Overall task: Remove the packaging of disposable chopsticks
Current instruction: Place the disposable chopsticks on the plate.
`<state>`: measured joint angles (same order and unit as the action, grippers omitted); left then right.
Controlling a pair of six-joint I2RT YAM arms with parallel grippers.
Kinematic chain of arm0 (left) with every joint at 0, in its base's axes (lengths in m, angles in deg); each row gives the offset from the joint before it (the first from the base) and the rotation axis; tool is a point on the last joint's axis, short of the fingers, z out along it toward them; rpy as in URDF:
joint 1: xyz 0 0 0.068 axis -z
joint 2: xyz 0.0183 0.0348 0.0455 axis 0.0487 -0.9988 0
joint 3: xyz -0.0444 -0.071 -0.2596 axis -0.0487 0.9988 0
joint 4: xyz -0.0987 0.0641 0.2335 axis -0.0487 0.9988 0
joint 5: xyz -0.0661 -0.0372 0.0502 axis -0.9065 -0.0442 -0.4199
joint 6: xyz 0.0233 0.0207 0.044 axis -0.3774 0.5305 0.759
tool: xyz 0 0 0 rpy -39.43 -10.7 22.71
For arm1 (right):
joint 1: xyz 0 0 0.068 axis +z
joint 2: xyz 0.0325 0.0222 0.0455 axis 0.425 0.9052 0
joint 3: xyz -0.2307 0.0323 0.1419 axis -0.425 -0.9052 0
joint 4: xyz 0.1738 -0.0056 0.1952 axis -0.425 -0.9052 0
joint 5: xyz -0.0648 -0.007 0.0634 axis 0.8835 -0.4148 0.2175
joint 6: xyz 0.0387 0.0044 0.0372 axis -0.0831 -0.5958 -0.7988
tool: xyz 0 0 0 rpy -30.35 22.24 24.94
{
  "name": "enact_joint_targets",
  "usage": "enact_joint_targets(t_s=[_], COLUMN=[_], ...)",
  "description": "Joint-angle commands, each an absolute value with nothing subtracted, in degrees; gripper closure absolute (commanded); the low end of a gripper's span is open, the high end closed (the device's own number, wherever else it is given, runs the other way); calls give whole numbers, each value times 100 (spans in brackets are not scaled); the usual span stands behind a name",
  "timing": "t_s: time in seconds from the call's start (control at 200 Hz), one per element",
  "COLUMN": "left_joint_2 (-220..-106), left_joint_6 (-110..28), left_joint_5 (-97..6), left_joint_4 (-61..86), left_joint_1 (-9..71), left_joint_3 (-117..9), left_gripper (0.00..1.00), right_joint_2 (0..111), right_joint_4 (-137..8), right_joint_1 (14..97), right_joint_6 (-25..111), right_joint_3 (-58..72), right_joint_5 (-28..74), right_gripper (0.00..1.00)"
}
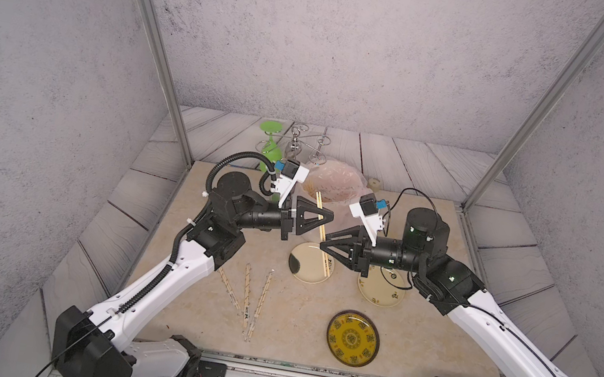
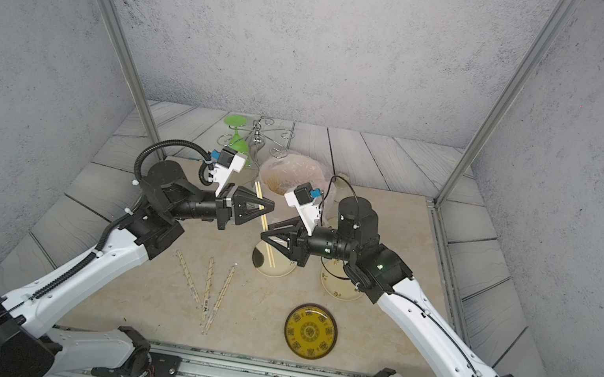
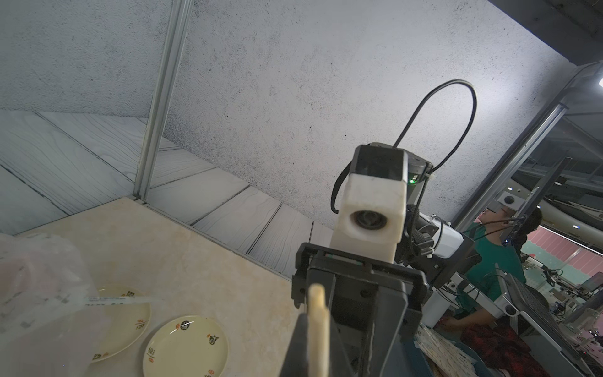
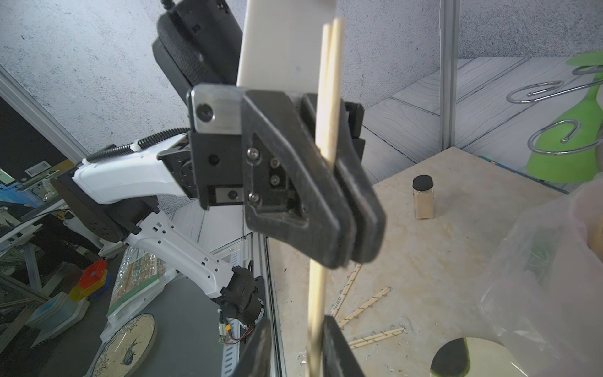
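Observation:
A pair of disposable chopsticks (image 1: 322, 218) slants above the mat in both top views, its bare wood (image 4: 329, 98) showing in the right wrist view. My left gripper (image 1: 330, 217) is shut on their middle (image 3: 318, 326). My right gripper (image 1: 322, 245) is lower on the same sticks. Its jaws straddle them (image 4: 295, 329) with one finger against the wood and a gap on the other side. Dark print beside the sticks' lower end (image 1: 330, 262) may be packaging; I cannot tell. Three packaging sleeves (image 1: 246, 298) with dark marks lie fanned on the mat, tan inside.
A crinkly pinkish bag (image 1: 329, 186) sits right behind the grippers. A pale plate (image 1: 302, 276) lies under the sticks. A second plate (image 1: 377, 297) and a yellow-patterned dark plate (image 1: 353, 337) lie nearer. A green glass (image 1: 268, 142), wire rack (image 1: 307, 145) and small jar (image 4: 423, 202) stand at the back.

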<state>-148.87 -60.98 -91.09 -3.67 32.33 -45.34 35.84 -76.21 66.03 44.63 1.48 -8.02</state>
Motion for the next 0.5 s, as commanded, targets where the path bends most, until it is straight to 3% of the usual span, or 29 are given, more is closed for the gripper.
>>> enact_joint_targets(t_s=[0.0,0.395,0.495], left_joint_2=[-14805,-14727,-14709], left_joint_6=[-6104,-6049,-5999], left_joint_5=[-9073,-8969,-8941], left_joint_4=[-629,-584,-538], left_joint_1=[3276,3276,3276], left_joint_3=[-4612,-4592,-4589], left_gripper=[100,100,100], right_joint_2=[3587,3806,3832], right_joint_4=[-7329,-7194,-7180], right_joint_1=[6633,6649,6664], right_joint_6=[4265,4076,4068], right_joint_3=[96,120,137], right_joint_5=[-992,-1006,-1010], right_gripper=[72,73,79])
